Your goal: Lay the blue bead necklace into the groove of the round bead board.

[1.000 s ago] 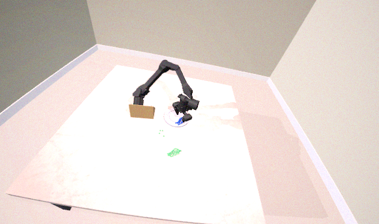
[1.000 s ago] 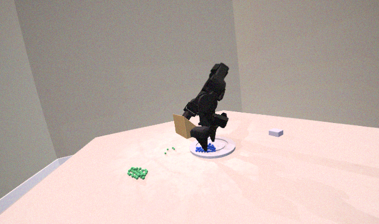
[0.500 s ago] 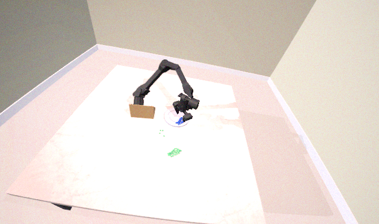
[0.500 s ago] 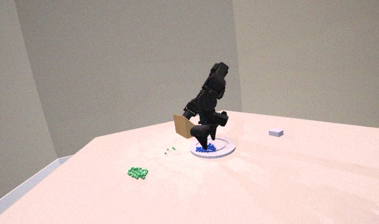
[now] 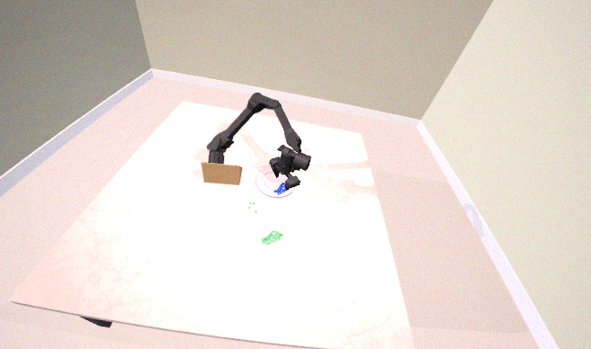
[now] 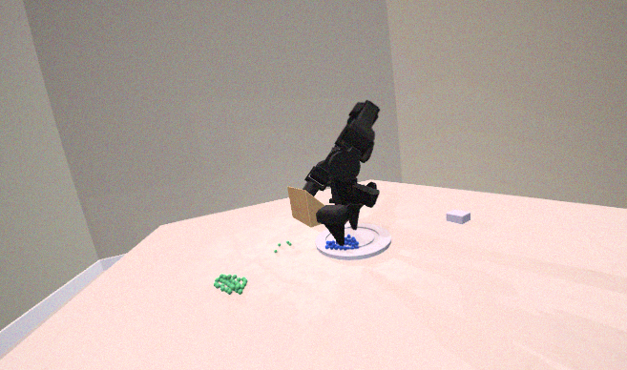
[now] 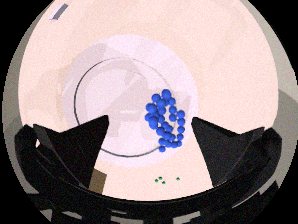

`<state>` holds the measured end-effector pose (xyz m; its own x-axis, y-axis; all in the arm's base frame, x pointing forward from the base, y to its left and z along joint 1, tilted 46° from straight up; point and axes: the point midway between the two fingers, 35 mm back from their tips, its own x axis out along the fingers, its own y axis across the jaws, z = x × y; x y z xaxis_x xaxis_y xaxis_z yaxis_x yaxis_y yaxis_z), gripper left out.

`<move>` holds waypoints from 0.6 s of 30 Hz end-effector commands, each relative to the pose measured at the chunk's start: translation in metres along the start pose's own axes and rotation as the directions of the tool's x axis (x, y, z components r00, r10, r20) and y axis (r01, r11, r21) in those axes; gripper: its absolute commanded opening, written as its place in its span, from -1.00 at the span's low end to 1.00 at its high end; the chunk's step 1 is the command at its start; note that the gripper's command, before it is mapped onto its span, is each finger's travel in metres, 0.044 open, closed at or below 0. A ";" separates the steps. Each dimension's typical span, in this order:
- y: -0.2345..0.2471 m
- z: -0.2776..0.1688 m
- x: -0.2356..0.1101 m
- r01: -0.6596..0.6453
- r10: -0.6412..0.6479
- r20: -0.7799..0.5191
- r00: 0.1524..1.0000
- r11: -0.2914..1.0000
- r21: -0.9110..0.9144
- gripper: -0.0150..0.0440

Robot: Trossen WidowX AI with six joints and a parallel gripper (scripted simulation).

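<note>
Over the round bead board (image 6: 377, 240) on the counter (image 6: 462, 296), gripper (image 7: 149, 137) spread wide and gripping nothing, jaws straddling the blue bead necklace (image 7: 165, 119). Bunched in one heap across the groove at the board's rim, likely just dropped rather than strung along the channel. One blue necklace, one green bead pile (image 6: 230, 283), four loose green beads (image 6: 282, 246), one cardboard panel (image 5: 221, 174), one grey block (image 6: 458, 216).

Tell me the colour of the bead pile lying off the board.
Green; clearest in the exterior view.

Two necklaces (image 6: 342, 243) (image 6: 230, 283), one board (image 6: 373, 250)
</note>
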<state>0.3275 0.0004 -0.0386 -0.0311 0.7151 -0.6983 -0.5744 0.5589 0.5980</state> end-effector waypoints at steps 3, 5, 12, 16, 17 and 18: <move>-0.007 -0.003 -0.005 0.004 -0.004 -0.002 1.000 0.968 0.251 0.80; -0.013 -0.005 -0.009 0.005 -0.004 -0.002 1.000 0.894 0.448 0.80; -0.032 -0.015 -0.021 0.005 -0.005 -0.003 1.000 0.362 0.932 0.80; -0.039 -0.019 -0.025 0.003 -0.005 -0.003 1.000 0.115 0.993 0.80; -0.039 -0.019 -0.025 0.003 -0.005 -0.003 1.000 0.115 0.993 0.80; -0.039 -0.019 -0.025 0.003 -0.005 -0.003 1.000 0.115 0.993 0.80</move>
<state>0.3330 -0.0363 -0.0501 -0.0367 0.7159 -0.6972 0.5932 0.5771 0.5613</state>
